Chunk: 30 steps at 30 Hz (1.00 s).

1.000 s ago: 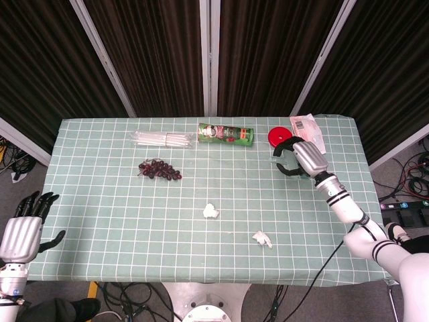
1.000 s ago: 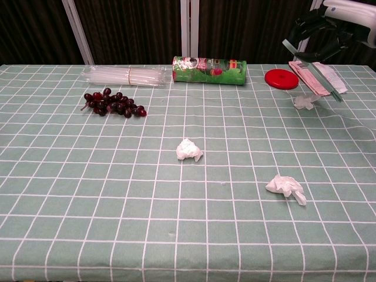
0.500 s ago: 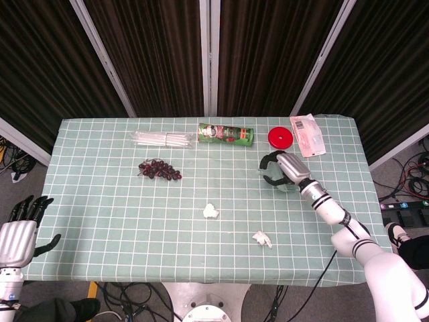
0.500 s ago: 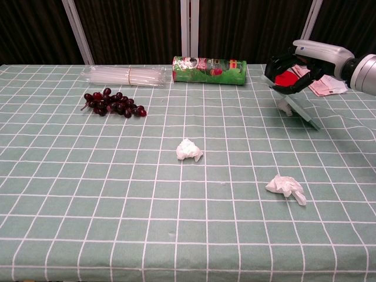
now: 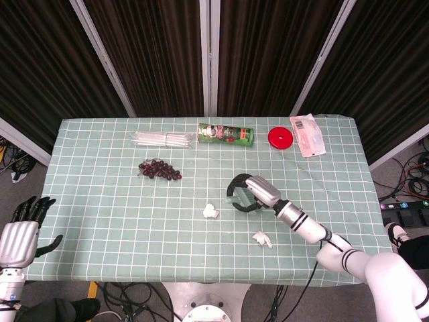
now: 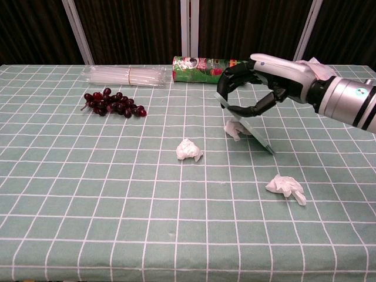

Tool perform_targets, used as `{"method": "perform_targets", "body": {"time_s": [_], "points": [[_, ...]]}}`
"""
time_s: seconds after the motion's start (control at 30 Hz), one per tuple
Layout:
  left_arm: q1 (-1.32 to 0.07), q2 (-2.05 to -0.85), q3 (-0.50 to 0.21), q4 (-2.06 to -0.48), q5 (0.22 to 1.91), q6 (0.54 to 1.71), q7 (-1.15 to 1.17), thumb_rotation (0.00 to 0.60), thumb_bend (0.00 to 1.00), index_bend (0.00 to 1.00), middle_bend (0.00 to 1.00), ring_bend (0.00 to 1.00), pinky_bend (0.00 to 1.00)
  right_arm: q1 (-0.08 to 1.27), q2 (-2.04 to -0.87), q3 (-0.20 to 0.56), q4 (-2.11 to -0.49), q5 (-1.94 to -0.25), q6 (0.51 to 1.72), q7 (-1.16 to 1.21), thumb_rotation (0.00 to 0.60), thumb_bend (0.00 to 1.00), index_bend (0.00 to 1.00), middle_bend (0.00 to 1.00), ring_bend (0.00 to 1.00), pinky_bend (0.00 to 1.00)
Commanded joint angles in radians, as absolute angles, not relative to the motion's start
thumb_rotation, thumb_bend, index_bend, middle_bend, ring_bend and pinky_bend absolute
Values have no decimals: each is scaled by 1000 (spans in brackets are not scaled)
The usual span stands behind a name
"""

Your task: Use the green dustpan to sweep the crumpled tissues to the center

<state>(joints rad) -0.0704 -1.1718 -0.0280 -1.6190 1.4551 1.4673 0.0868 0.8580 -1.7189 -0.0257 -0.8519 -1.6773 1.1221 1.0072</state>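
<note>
My right hand [image 5: 249, 193] [image 6: 258, 88] grips the translucent green dustpan [image 6: 249, 126] near the table's middle, blade tilted down to the cloth. A small crumpled tissue [image 6: 234, 128] lies against the dustpan's left edge. A second tissue [image 5: 210, 212] [image 6: 189, 150] sits just left of and nearer than the hand. The third tissue [image 5: 262, 238] [image 6: 286, 188] lies toward the front right, apart from the dustpan. My left hand [image 5: 20, 235] hangs off the table's front left corner, fingers apart, holding nothing.
Along the far side lie a pack of clear straws [image 5: 164, 139], a green can on its side [image 5: 225, 133], a red lid [image 5: 281, 137] and a pink packet [image 5: 307, 135]. A bunch of dark grapes [image 5: 159, 170] rests left of centre.
My right hand carried the dustpan from the far right, by the red lid, to the middle of the table; the small tissue came along with it. The left hand barely shifted.
</note>
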Motion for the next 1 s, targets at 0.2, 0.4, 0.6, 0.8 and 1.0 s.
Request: {"method": "perform_targets", "body": {"time_s": [0.2, 0.4, 0.6, 0.8, 1.0], "points": [[-69, -1175, -29, -1608, 1456, 1469, 73, 600, 223, 151, 123, 58, 115, 902, -1786, 36, -911, -1643, 1099, 959, 600, 327, 741, 614, 284, 216], [-67, -1179, -27, -1600, 1455, 1467, 64, 600, 223, 151, 123, 58, 115, 919, -1820, 66, -941, -1628, 1099, 927, 600, 327, 740, 614, 284, 216], [-68, -1180, -29, -1591, 1458, 1467, 52, 600, 223, 151, 123, 58, 115, 908, -1805, 74, -982, -1628, 1130, 886, 600, 327, 740, 614, 284, 216], [-72, -1180, -29, -1583, 1463, 1463, 42, 600, 223, 151, 123, 58, 115, 834, -1697, 84, -1092, -1604, 1213, 822, 600, 329, 740, 615, 284, 216], [-84, -1181, -35, -1584, 1470, 1457, 45, 600, 224, 151, 123, 58, 115, 694, -1567, 68, -1316, -1532, 1300, 671, 600, 365, 741, 615, 278, 215]]}}
